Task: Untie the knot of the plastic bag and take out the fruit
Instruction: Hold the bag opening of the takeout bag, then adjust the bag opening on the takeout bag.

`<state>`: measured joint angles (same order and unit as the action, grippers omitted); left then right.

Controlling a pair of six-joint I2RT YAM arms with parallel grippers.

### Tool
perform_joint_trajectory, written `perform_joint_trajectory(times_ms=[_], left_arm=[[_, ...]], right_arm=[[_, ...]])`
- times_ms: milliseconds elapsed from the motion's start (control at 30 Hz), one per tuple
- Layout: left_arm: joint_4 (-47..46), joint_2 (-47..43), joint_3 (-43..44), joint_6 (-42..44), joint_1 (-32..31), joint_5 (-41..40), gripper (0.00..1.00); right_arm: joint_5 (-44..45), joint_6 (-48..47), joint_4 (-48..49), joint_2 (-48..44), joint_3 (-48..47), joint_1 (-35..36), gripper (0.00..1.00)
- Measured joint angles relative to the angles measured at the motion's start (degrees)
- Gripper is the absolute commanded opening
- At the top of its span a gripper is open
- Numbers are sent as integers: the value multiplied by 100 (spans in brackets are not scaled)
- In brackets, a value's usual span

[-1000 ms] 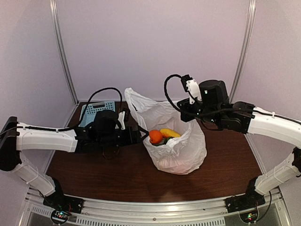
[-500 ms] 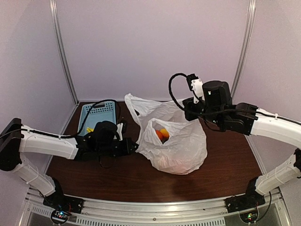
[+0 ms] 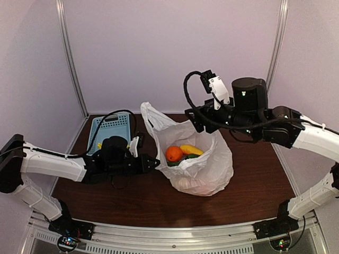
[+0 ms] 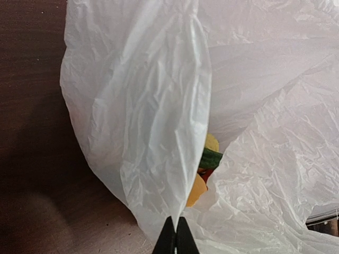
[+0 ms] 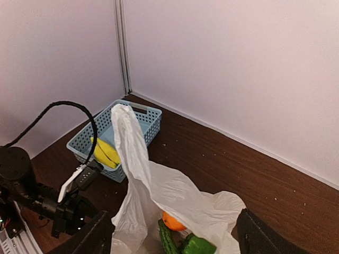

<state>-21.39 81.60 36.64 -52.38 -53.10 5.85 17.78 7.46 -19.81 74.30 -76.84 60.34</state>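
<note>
The white plastic bag sits mid-table with its mouth open; one loose handle stands up, and the knot is out of view. Inside lie the fruit: an orange one, a yellow one and green ones. My left gripper is shut on a fold of the bag's near-left rim, also seen from above. My right gripper hangs open over the bag's back rim. In the right wrist view its fingers stand wide apart, the bag below them.
A blue basket stands at the back left, holding a yellow banana. Its cable-draped side is close to my left arm. Walls close the table at the back and both sides. Dark wooden table shows right of the bag.
My right gripper has opened, let go of the bag's back rim and risen slightly. My left gripper closed on the near rim and sank slightly. The mouth now gapes, showing the fruit.
</note>
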Motion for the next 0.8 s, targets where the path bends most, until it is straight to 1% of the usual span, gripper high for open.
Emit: perform_joint_trajectory(times_ms=[100,200,333,433,533,633,700,800], left_arm=[[-2,-42,0,28,0,13,0],[-2,-74,-2,46,0,17,0],[-2,-144,-22,101,0,17,0],[-2,-160,-26,151,0,20,0],[-2,-168,-48,210,0,35,0],[-2,-199,-96,258,0,37,0],[-2,-214,-129,284,0,35,0],[-2,-223,-170,297,0,31,0]], right_arm=[[-142,-107,-11,0,-232,291,72],[-437,-120,-28,24,-240,481,61],[-841,190,48,247,-122,553,56],[-885,485,-9,654,-76,555,54],[-802,767,-195,1220,-76,555,54],[-678,949,-483,1690,-63,555,58],[-599,1080,-570,1838,103,555,62],[-579,1290,-645,1792,601,555,64]])
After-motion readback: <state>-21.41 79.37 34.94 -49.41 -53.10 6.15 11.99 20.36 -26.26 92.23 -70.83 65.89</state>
